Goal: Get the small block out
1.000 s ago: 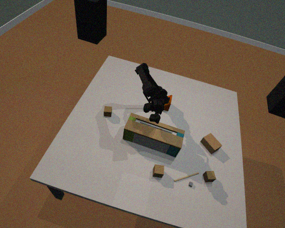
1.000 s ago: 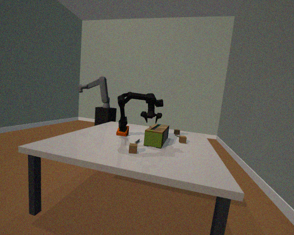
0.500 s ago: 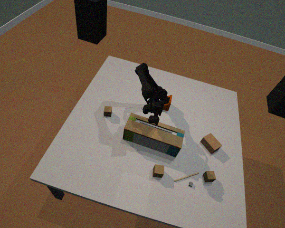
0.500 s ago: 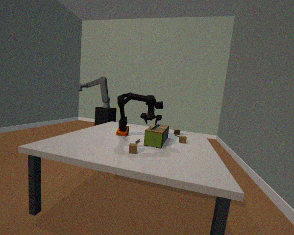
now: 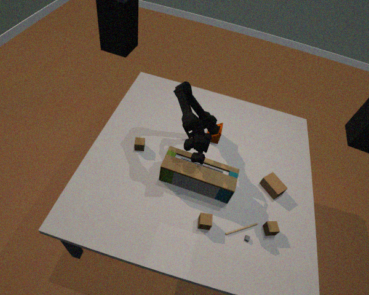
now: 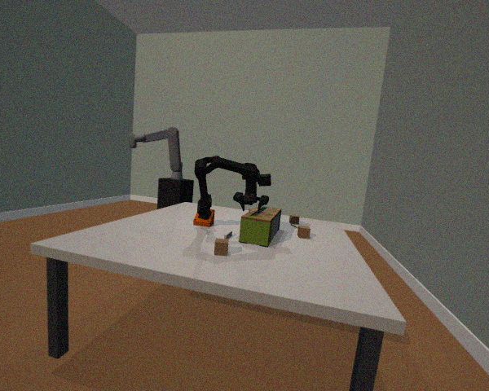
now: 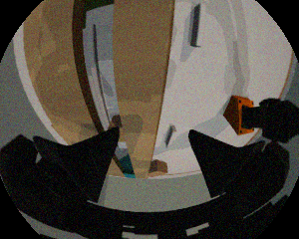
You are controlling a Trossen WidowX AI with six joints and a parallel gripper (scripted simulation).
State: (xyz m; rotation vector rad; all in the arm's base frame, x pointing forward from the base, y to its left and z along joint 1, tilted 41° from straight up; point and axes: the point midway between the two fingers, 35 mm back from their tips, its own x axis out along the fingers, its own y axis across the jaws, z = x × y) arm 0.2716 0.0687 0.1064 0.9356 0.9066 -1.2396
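Lowest in the top view, loose cubes lie on the desk [image 5: 114, 203]. At centre the box [image 5: 198, 177] runs lower-right to upper-left. Above its slot hangs the claw [image 5: 198, 157], spread wide, empty. The block is perhaps inside; orientation unreadable.

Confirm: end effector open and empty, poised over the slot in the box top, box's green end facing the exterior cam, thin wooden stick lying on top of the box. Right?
One error: the wooden stick lies on the table, not on the box, as the top view shows. The rest holds: end effector open and empty over the slot, green end toward the exterior view.
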